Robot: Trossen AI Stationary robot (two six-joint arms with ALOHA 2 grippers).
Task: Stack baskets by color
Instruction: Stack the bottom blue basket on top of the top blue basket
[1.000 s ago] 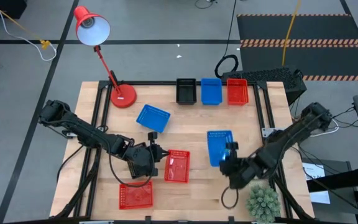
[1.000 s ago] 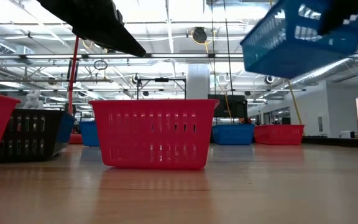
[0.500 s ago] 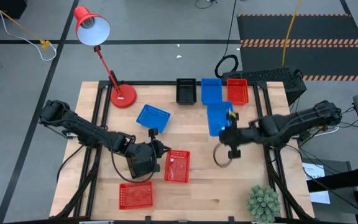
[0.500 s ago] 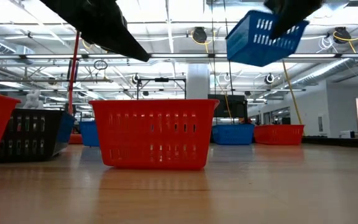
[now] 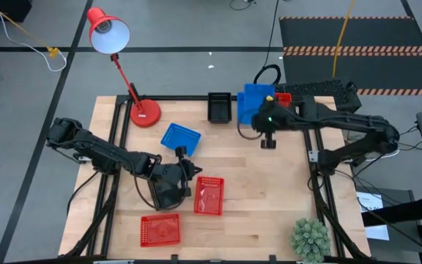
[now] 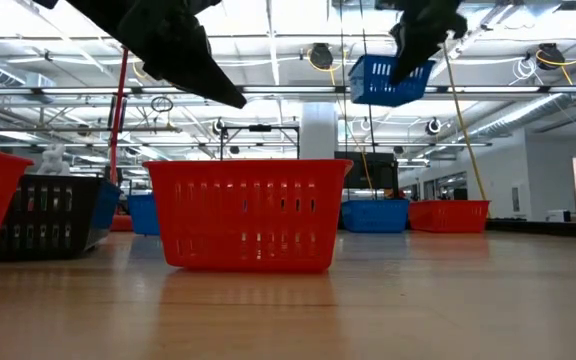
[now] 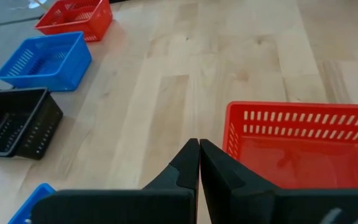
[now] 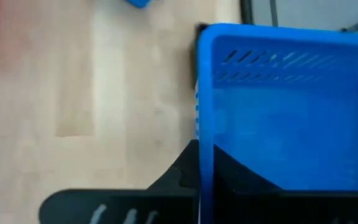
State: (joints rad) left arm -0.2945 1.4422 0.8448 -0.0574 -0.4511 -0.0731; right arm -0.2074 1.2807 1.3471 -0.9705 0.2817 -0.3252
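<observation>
Nearest the front edge of the wooden surface [image 5: 284, 213] a red basket [image 5: 160, 229] lies alone, where it lay a second ago. Just beyond it a second red basket [image 5: 209, 196] sits near the middle, also unmoved. The left hand [image 5: 184, 171] hangs above the surface just beside that second red basket, its fingers [image 7: 194, 163] pressed together and empty; it has crept only slightly, turning a little toward the far side since the earlier view. Farther back a loose blue basket [image 5: 180, 138] rests tilted, not square to the surface's edges, in the same spot as before.

The large change is on the right. A second ago the right hand [image 5: 267, 122] was low over the near right part of the surface; half a second ago it was midway; now it has swung to the far edge. It pinches the rim of a carried blue basket [image 5: 256, 103], its fingers clamped tight on the wall. In the low view this basket [image 6: 380, 80] hangs high in the air, smaller and farther off than before. From above it covers the blue basket of the far row, between the black basket [image 5: 219, 107] and the far red basket [image 5: 283, 98], which is now mostly hidden by the arm.
</observation>
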